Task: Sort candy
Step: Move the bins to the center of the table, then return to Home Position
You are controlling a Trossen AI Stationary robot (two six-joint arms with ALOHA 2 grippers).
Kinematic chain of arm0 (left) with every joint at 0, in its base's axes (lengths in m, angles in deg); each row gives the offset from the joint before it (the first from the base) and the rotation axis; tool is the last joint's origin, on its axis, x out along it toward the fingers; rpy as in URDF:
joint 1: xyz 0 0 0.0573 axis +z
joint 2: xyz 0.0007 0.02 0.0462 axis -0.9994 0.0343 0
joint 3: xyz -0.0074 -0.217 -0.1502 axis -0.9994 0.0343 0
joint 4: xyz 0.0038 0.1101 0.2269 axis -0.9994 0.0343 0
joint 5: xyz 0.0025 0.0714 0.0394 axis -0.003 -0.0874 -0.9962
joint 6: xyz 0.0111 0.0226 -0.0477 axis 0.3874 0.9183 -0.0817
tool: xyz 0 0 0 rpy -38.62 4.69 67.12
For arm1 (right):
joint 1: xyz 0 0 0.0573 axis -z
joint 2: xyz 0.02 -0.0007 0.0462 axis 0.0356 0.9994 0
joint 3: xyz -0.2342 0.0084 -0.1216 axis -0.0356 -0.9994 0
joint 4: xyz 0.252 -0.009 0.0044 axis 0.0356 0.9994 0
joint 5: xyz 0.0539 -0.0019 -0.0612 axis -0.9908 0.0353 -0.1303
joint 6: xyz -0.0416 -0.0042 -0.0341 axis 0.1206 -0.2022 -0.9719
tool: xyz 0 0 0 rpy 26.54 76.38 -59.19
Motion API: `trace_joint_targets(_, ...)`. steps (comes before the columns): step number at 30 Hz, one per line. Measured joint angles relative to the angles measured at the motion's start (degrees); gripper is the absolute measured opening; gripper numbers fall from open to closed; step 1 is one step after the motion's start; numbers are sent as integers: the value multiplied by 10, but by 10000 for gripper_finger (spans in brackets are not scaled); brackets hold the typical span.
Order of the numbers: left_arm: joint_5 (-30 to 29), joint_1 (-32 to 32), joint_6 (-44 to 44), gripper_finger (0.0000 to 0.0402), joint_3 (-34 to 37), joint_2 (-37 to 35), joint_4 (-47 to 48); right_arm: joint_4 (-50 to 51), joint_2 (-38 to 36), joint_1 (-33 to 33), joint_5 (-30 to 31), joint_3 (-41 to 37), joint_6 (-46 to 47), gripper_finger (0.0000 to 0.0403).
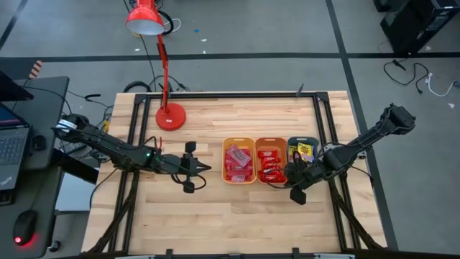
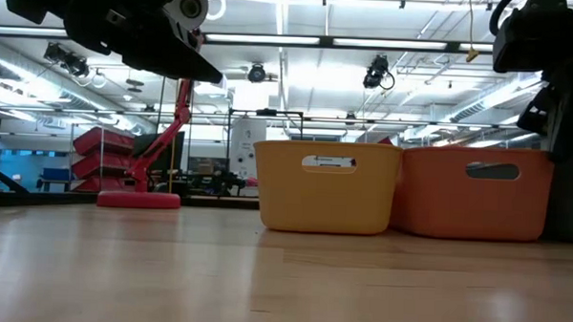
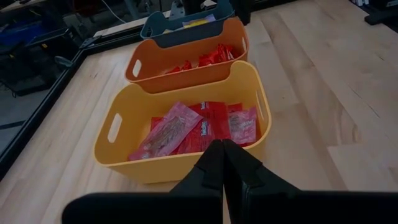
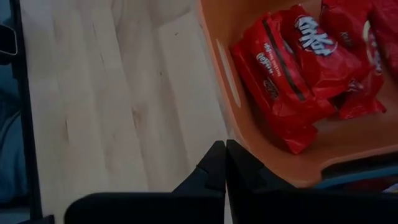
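Three trays stand in a row on the wooden table: a yellow tray (image 1: 238, 160) with pinkish-red candy packets (image 3: 186, 130), an orange tray (image 1: 270, 160) with red candy wrappers (image 4: 292, 68), and a teal tray (image 1: 303, 151) with yellow packets (image 1: 306, 151). My left gripper (image 3: 222, 163) is shut and empty. It hangs above the table left of the yellow tray and points at it. My right gripper (image 4: 224, 165) is also shut and empty, slanting down over the table beside the orange tray's near corner.
A red desk lamp (image 1: 170, 115) stands at the table's far left, its head (image 1: 144, 19) reaching beyond the far edge. Bare wood (image 1: 215, 216) lies along the near side and on the left. A black frame rail (image 1: 330, 144) runs along the right side.
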Motion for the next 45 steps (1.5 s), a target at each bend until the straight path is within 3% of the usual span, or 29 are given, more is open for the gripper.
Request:
trace_joint_targets(11, 0, 0, -13, 0, 0, 0, 3, 12, -38, -9, -34, 29, -6, 0)
trace_joint_targets(21, 12, -1, -59, 0, 0, 23, 60, 227, -92, -14, 41, 103, 56, 0)
trace_joint_targets(29, 20, -33, 24, 0, 0, -2, 25, 82, -148, -20, 161, 108, -149, 0)
trace_joint_targets(33, 14, -37, 121, 0, 0, -29, -11, -11, -158, -5, 192, 108, -289, 0)
trace_joint_targets(37, 21, -15, 233, 0, 0, -63, -33, -105, -158, 33, 194, 108, -441, 0)
trace_joint_targets(42, 101, 32, 243, 0, 3, -143, 10, -182, -161, 100, 117, 108, -576, 0)
trace_joint_targets(45, 107, 37, 241, 0, 24, -211, 18, -200, -178, 129, 92, 108, -617, 0)
